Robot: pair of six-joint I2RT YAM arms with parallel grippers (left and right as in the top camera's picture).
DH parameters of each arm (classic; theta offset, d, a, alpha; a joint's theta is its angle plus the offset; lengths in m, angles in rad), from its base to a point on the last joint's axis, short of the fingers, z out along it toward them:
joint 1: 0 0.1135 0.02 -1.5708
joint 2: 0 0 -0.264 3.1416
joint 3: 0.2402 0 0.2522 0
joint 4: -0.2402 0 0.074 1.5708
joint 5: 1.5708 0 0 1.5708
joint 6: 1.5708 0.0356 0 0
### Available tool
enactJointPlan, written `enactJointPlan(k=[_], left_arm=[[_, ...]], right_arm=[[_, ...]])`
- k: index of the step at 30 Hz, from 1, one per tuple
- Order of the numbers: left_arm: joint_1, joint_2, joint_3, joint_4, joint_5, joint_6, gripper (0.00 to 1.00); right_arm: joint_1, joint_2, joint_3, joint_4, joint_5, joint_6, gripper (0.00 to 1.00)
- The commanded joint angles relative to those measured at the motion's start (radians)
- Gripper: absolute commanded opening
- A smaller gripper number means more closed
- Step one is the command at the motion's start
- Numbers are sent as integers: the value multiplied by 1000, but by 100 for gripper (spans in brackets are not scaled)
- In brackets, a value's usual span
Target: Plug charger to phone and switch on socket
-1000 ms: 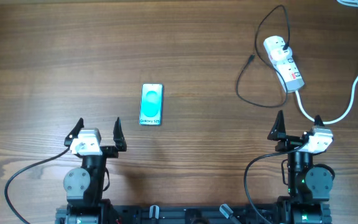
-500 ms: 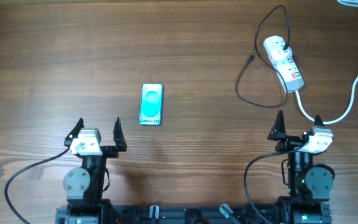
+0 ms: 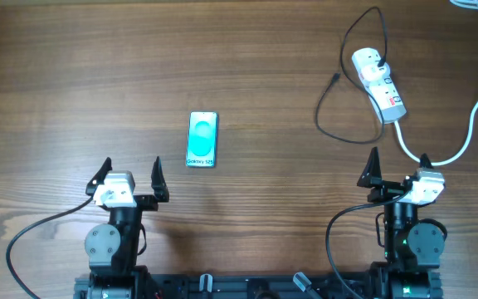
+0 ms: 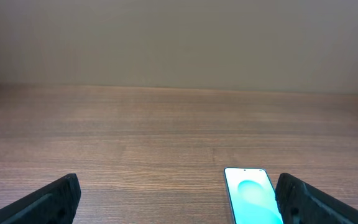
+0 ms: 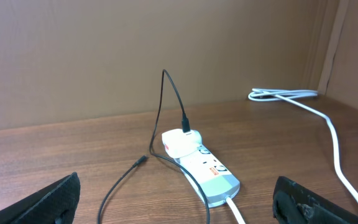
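The phone (image 3: 202,139) with its turquoise screen lies flat left of centre, ahead of my left gripper (image 3: 129,174); it shows in the left wrist view (image 4: 252,195) next to the right finger. The white socket strip (image 3: 380,85) lies at the far right, with a white plug adapter (image 3: 367,61) in it. The black charger cable (image 3: 338,133) loops from the adapter to its connector tip (image 3: 336,78). The right wrist view shows the socket (image 5: 202,167) and the tip (image 5: 142,160) ahead of my right gripper (image 3: 397,167). Both grippers are open and empty near the front edge.
A thick white cord (image 3: 463,141) runs from the socket's near end, curves right past my right gripper and goes off the far right corner. A wall stands behind the table in both wrist views.
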Motion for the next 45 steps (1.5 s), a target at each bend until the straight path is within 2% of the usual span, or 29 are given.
enactJointPlan(k=[1, 26, 34, 39, 45], left_arm=[[6, -5, -6, -1, 18, 15, 100], [6, -5, -6, 0, 16, 15, 100], [6, -5, -6, 141, 36, -11, 100], [6, -2, 11, 102, 129, -11, 100], [6, 134, 225, -123, 127, -11, 100]], right_arm=[[4, -12, -1, 5, -16, -14, 100], [4, -12, -1, 5, -16, -13, 100], [4, -12, -1, 5, -16, -14, 100], [4, -12, -1, 5, -16, -14, 99], [4, -12, -1, 5, -16, -14, 100]])
